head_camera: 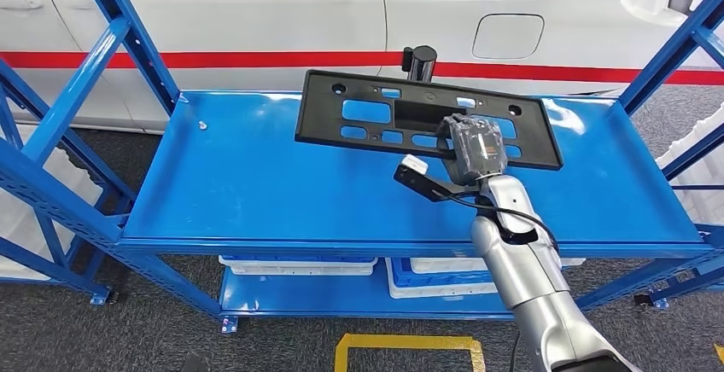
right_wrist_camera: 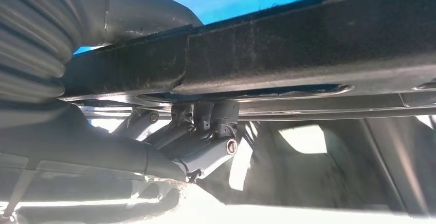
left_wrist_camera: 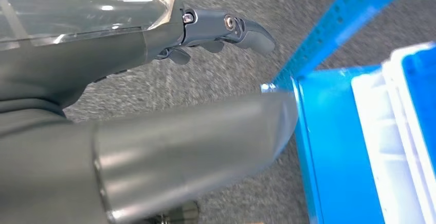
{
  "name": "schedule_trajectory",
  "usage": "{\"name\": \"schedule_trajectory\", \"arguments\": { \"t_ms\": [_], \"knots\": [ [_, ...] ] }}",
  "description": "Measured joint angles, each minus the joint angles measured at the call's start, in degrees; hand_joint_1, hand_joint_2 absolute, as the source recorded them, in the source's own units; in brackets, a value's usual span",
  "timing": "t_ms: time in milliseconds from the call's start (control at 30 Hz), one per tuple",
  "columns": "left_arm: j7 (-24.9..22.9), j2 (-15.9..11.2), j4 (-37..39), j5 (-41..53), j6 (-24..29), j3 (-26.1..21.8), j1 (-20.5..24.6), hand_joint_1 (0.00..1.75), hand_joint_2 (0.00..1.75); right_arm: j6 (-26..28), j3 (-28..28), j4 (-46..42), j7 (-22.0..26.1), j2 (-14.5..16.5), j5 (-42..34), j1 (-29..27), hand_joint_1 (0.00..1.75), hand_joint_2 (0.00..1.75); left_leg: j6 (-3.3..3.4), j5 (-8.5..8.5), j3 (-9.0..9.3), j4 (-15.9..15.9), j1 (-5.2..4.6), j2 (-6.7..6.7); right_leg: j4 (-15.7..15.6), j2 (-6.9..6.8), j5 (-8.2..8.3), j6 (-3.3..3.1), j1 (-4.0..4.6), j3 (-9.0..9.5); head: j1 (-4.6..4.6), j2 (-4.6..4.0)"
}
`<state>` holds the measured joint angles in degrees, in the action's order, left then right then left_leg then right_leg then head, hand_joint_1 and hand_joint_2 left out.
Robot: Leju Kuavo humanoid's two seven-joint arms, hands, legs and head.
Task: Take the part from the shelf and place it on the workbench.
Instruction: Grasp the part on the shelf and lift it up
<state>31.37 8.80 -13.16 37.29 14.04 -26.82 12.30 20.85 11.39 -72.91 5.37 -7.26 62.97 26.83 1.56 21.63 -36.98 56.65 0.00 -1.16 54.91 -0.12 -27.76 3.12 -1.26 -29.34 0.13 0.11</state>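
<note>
1. Black plastic part [head_camera: 427, 120], head view: a long flat plate with cut-outs is seen lifted and tilted above the blue shelf [head_camera: 256, 176], its long axis running across the shelf from side to side. It is held at its near long edge, right of its middle, by the right hand [head_camera: 474, 146], so most of its length lies to the left of the grip. A white car body [head_camera: 256, 14] is noted behind the shelf, white bins [head_camera: 299, 264] on the lower tier. No workbench is catalogued.

2. Left wrist view: the left hand [left_wrist_camera: 216, 34] is recorded hanging low beside the shelf frame, over grey carpet [left_wrist_camera: 231, 85]; its fingers are loosely curled with nothing in them. It is judged the farther hand from the part.

3. Right wrist view: the part [right_wrist_camera: 308, 49] is seen as a dark bar directly against the right hand [right_wrist_camera: 195, 142], fingers wrapped up onto its underside and the thumb laid over the top edge, so the part is clasped.

4. Judgement: carrying off is expected to require clearing the shelf uprights, given the part's sideways length.
</note>
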Motion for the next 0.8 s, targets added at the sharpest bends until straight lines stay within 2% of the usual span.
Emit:
{"name": "schedule_trajectory", "arguments": {
  "t_ms": [233, 467, 633, 800],
  "knots": [
    [-0.57, 0.38, 0.0, 1.84, -2.06, 0.17, 0.0, 0.0, 1.75, -2.98, 0.38, -14.08, 0.94, -5.21, -7.31, 3.44, 1.75, 1.75, 0.0, 0.0, -0.04, 0.0, -0.04, 0.0, 0.0, 0.0, 0.0, 0.01, -0.01, -0.01, 0.0, 0.0],
    [-1.0, 0.68, 0.0, 0.42, -3.72, 0.01, 0.03, 0.0, 1.75, -5.2, -0.18, -19.26, 2.37, -11.51, -13.78, 7.55, 1.75, 1.75, 0.01, 0.0, -0.03, 0.01, -0.04, -0.01, -0.01, -0.01, 0.0, 0.01, -0.01, 0.0, 0.0, 0.0],
    [-1.96, 0.86, 0.0, -0.78, -4.41, -0.54, 0.21, 0.0, 1.75, -3.95, -0.15, -20.1, 3.53, -13.37, -15.82, 5.68, 1.75, 1.75, 0.0, 0.0, -0.03, 0.01, -0.01, 0.0, 0.0, 0.0, 0.01, 0.01, -0.01, -0.01, 0.0, 0.0],
    [-4.31, 0.83, 0.0, -1.83, -5.29, -1.83, 0.23, 0.0, 1.75, -2.32, 0.29, -20.1, 4.08, -13.48, -15.73, 3.56, 1.75, 1.75, 0.11, 0.16, -0.07, 0.08, -0.19, -0.01, -0.03, 0.0, 0.01, 0.02, -0.07, 0.02, 0.0, 0.0]
  ]
}}
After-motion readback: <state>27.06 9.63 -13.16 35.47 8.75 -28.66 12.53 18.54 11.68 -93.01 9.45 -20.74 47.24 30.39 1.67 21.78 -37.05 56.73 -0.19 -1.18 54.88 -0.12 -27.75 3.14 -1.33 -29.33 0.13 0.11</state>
